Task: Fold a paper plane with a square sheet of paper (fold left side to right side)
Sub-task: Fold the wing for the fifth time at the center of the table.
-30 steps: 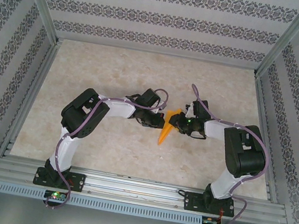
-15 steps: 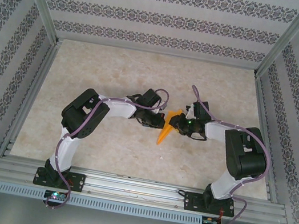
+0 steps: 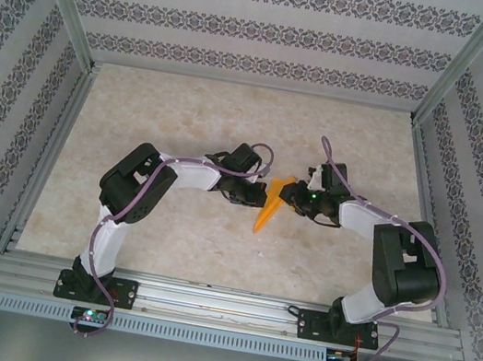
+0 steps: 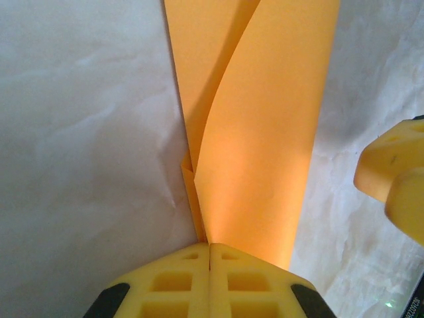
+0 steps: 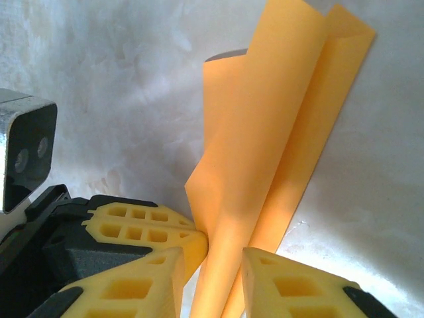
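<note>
The paper plane (image 3: 268, 208) is a narrow orange dart, its point aimed at the near edge of the pale surface (image 3: 187, 115) and its wide end away from it. It sits between the two claws, right of the left claw (image 3: 254, 200) and left of the right claw (image 3: 290, 202). From above, both claws crowd the paper and their jaws cannot be made out.

The left wrist view shows more. The left claw (image 4: 209, 271) is clenched on the paper plane (image 4: 258, 132), its yellow fingers pressed flat together with the orange layers coming out from the seam. Ahead of it the layers spread loosely, one flap curling over another. Both yellow fingers (image 4: 394, 175) of the other claw show off to the right.

In the right wrist view, the right claw (image 5: 212, 268) has its fingers parted on either side of the paper plane (image 5: 271, 132). I cannot tell whether they press on it. The left claw (image 5: 142, 228) sits just left of the paper.
</note>
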Action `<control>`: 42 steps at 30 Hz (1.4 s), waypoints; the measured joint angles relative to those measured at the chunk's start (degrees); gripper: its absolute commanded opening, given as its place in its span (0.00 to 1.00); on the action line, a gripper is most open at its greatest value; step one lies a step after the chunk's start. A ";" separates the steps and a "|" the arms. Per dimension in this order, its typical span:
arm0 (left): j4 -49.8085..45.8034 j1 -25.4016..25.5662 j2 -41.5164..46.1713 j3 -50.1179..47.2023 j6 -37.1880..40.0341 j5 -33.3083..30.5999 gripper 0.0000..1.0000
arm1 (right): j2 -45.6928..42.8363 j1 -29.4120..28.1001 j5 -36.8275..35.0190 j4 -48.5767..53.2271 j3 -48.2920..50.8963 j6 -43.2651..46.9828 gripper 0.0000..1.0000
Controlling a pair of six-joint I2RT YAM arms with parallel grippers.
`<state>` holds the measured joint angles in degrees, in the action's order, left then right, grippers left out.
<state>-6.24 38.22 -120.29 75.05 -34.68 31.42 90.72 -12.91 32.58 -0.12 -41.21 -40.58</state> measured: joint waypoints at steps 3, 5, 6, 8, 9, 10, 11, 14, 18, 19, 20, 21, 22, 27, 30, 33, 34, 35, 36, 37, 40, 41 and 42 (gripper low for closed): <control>-0.02 0.00 0.00 0.00 0.00 -0.02 0.02 | 1.01 -0.50 0.11 0.98 -1.95 0.04 0.20; -0.02 0.00 0.00 0.00 0.00 0.00 0.02 | 2.36 -1.25 0.24 1.03 -3.85 0.07 0.20; -0.02 0.00 0.00 0.00 0.00 0.00 0.02 | 2.97 -1.55 0.22 1.14 -4.68 0.09 0.20; -0.02 0.00 0.00 0.00 0.00 0.00 0.02 | 4.39 -1.99 0.20 1.36 -6.40 0.28 0.20; -0.02 0.00 0.00 0.00 0.00 0.00 0.02 | 4.90 -2.01 0.20 1.49 -6.88 0.31 0.20; -0.02 0.00 0.00 0.00 0.00 0.00 0.02 | 5.51 -2.27 0.15 1.55 -7.32 0.33 0.20; -0.02 0.00 0.00 0.00 0.00 0.00 0.02 | 6.16 -2.27 0.00 1.73 -7.65 0.42 0.20; -0.02 0.00 0.00 0.00 0.00 0.00 0.02 | 7.93 -2.36 -0.35 2.80 -8.15 0.79 0.20; -0.02 0.00 0.00 0.00 0.00 0.00 0.02 | 8.83 -2.36 -1.14 4.55 -8.35 1.73 0.20; -0.02 0.00 0.00 0.00 0.00 0.00 0.02 | 8.83 -2.36 -1.31 4.87 -8.35 1.86 0.20; -0.02 0.00 0.00 0.00 0.00 0.00 0.02 | 8.83 -2.38 -1.55 5.20 -8.44 2.01 0.20; -0.02 0.00 0.00 0.00 0.00 0.00 0.02 | 8.83 -2.38 -1.73 5.40 -8.46 2.05 0.20; -0.02 0.00 0.00 0.00 0.00 0.00 0.02 | 8.83 -2.38 -1.86 5.62 -8.48 2.08 0.20; -0.02 0.00 0.00 0.00 0.00 0.02 0.02 | 8.83 -2.69 -2.80 6.45 -8.50 2.64 0.20; -0.02 0.00 -0.02 0.02 0.00 0.04 0.03 | 8.83 -2.73 -3.15 6.84 -8.50 2.86 0.19; -0.04 0.00 -0.09 0.11 0.00 0.07 0.03 | 8.83 -2.73 -3.28 7.13 -8.50 2.91 0.19; -0.02 0.00 -0.11 0.11 0.00 0.11 0.03 | 8.83 -2.73 -3.28 7.19 -8.50 2.91 0.19; -0.02 0.00 -0.11 0.11 0.00 0.20 0.03 | 8.83 -2.73 -3.34 7.21 -8.50 2.91 0.19; -0.02 0.00 -0.11 0.11 0.00 0.24 0.03 | 8.83 -2.73 -3.41 7.21 -8.50 2.91 0.19; -0.02 0.00 -0.11 0.11 0.00 0.24 0.03 | 8.83 -2.73 -3.45 7.21 -8.48 2.91 0.19; -0.04 0.00 -0.13 0.13 0.00 0.24 0.03 | 8.83 -2.73 -3.65 7.19 -8.31 2.91 0.19; -0.04 0.00 -0.15 0.20 0.00 0.24 0.03 | 8.83 -2.73 -3.69 7.19 -8.17 2.91 0.19; -0.04 0.00 -0.22 0.24 -0.02 0.26 0.03 | 8.83 -2.73 -3.76 7.21 -8.00 2.91 0.19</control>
<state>-6.28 38.22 -120.51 75.29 -34.70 31.68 99.55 -15.64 28.82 7.09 -49.21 -37.67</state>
